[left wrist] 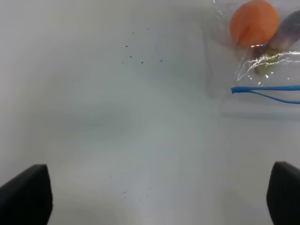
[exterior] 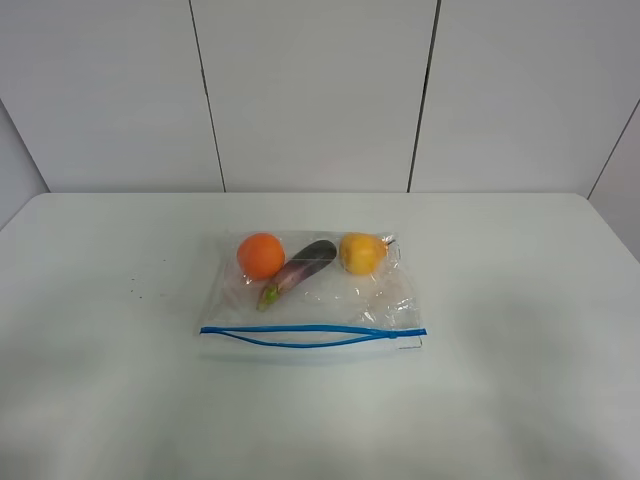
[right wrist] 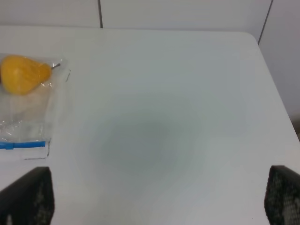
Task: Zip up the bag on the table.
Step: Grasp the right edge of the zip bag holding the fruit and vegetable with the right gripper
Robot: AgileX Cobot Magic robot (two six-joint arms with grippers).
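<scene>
**Zip bag flat at table ctr, both pincers wide open and clear of it**

Large plain white matte table (exterior: 520,380) w/ rounded far corners fills most of the high view; pale wall panels (exterior: 310,90) w/ dark seams stand behind its far edge.

Clear crinkly plastic zip bag (exterior: 330,300) lies flat about mid-table, zip edge on the near side, contents bunched at the far side; nothing is touching it.

Left gripper (left wrist: 154,194): two dark fingertips (left wrist: 26,194) sit far apart at the frame corners, so it's spread open, holding nothing; it's over bare table to the L of the bag, and only the bag's L end shows in its wrist view.

Right gripper (right wrist: 154,197): same spread, open and empty, over bare table to the R of the bag; the bag's R end and the yellow fruit show in its view.

Inside the bag: a dark purple eggplant (exterior: 303,266) w/ green stem lies slantwise in the middle, stem toward near-left; a round orange (exterior: 261,255) sits to its L, just beside it; a yellow pear-shaped fruit (exterior: 361,252) sits to its R.

Thin blue zipper strip (exterior: 300,330) runs L-R along the near edge; its two tracks meet at the L end, then bow apart across the middle, so it isn't sealed.

Few tiny dark specks (exterior: 135,292) dot the table L of the bag.
</scene>
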